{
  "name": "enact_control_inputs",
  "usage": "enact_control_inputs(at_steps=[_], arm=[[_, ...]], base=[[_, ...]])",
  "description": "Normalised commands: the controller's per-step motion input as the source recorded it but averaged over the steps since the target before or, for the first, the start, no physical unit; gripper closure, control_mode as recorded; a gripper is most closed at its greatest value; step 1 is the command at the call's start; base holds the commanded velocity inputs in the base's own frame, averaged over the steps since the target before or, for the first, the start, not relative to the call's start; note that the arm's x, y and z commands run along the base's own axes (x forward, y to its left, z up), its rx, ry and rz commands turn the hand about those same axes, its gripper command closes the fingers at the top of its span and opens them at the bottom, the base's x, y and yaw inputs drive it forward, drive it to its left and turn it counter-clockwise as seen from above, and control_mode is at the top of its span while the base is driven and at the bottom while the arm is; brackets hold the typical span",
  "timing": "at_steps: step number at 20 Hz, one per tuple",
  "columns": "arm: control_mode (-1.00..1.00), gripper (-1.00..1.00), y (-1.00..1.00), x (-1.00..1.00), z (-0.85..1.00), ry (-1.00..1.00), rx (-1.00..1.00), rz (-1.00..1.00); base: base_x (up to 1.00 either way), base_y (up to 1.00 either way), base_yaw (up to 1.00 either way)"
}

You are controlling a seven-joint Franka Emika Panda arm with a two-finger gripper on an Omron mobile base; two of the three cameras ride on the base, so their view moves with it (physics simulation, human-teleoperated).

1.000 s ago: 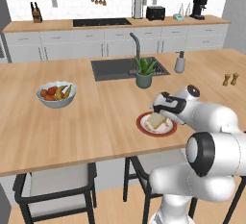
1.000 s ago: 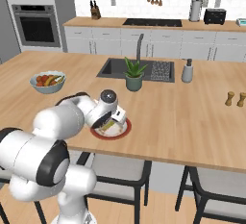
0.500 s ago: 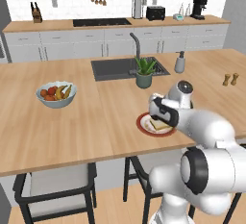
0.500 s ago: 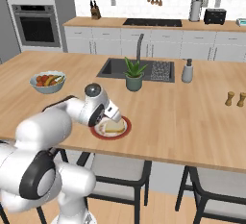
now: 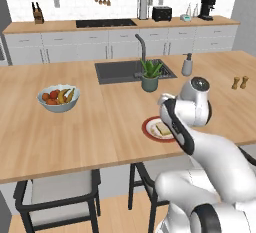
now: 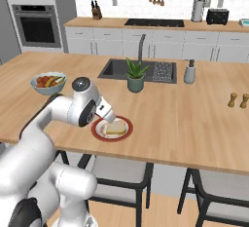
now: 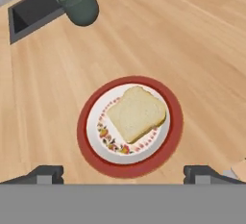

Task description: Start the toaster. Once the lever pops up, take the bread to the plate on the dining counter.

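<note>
- One slice of bread (image 7: pixel 137 113) lies flat on the plate (image 7: pixel 129 169), a little toward one side of its white centre, and nothing else touches it.
- We see the plate near the front edge of the dining counter (image 5: pixel 90 127), with the potted plant (image 5: pixel 150 75) and the dark sink (image 5: pixel 115 70) behind it.
- Our gripper (image 7: pixel 123 174) hangs above the plate with its two fingertips (image 7: pixel 45 174) spread wide, one to each side of the plate's near rim; between them there is only air, so we are holding nothing.
- From the right base view the gripper (image 6: pixel 108 113) sits above the plate's (image 6: pixel 98 133) left part, clear of the bread (image 6: pixel 115 127).
- We judge the delivery step finished: the bread is where the task wants it, and the jaws are off it.
- The toaster (image 5: pixel 162 13) stands far back on the rear worktop, well apart from us; its lever is too small for us to read.
- What is left, as we judge it, is to lift the hand straight away from the plate without brushing the slice or nudging the rim, then bring the arm back clear of the counter.
- The main risk we see is a fingertip catching the plate's edge on the way out.
</note>
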Motion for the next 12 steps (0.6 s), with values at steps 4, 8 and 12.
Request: enact_control_inputs(at_steps=[4,8,12], arm=[[-1.00,-1.00,0.13,-0.61,0.63,0.05,0.00,0.00],[-1.00,-1.00,0.08,-0.84,0.44,0.01,0.00,0.02],[-1.00,-1.00,0.06,-1.00,0.17,0.00,-0.06,0.17]], base=[[0.00,0.00,0.00],[0.00,0.00,0.00],[0.00,0.00,0.00]])
